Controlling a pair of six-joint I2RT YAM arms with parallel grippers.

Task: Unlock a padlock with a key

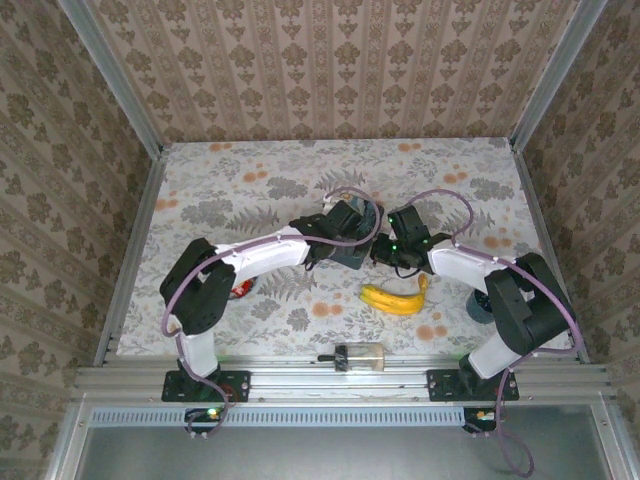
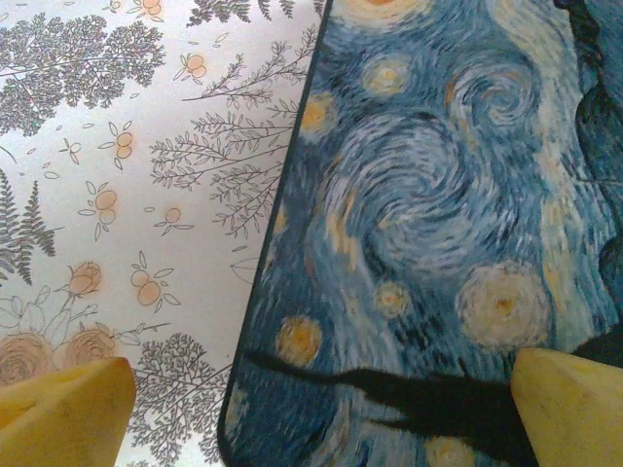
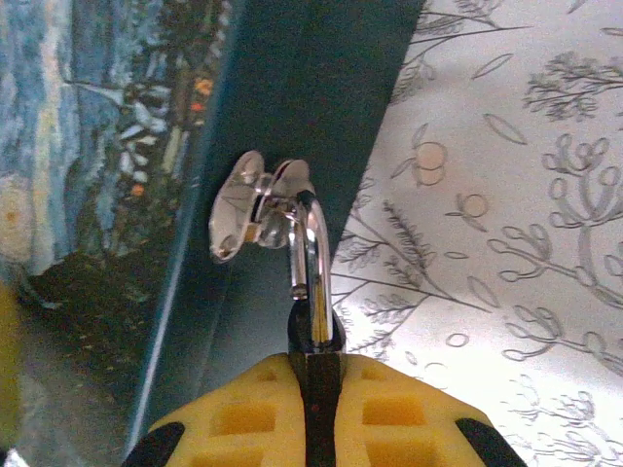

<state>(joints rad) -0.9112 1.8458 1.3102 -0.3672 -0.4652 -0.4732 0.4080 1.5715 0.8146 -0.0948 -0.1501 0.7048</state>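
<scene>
The padlock (image 3: 311,277) was seen hung by its silver shackle through the hasp (image 3: 248,204) on the side wall of the blue tin box (image 2: 438,243), on the side turned toward the right arm. Its dark body was pinched between the yellow pads of the right gripper (image 3: 316,368), which was closed on it, so claw and lock were in contact. The lock's long axis was seen to run in line with that gripper's own reach, with the shackle end away from the wrist and toward the box and the body end buried between the pads. The keyhole end could not be seen and was judged to face back into the claw. The left gripper (image 2: 316,413) was poised over the box from above, its 2 fingers spread wide and gripping nothing, 1 above the painted lid and 1 above the flowered table (image 2: 117,195) just off the lid's edge. The right arm was thus the nearer to the lock. The coming move was judged to depend on the key being brought in along that same axis, for which the body's end would first have to be exposed.
</scene>
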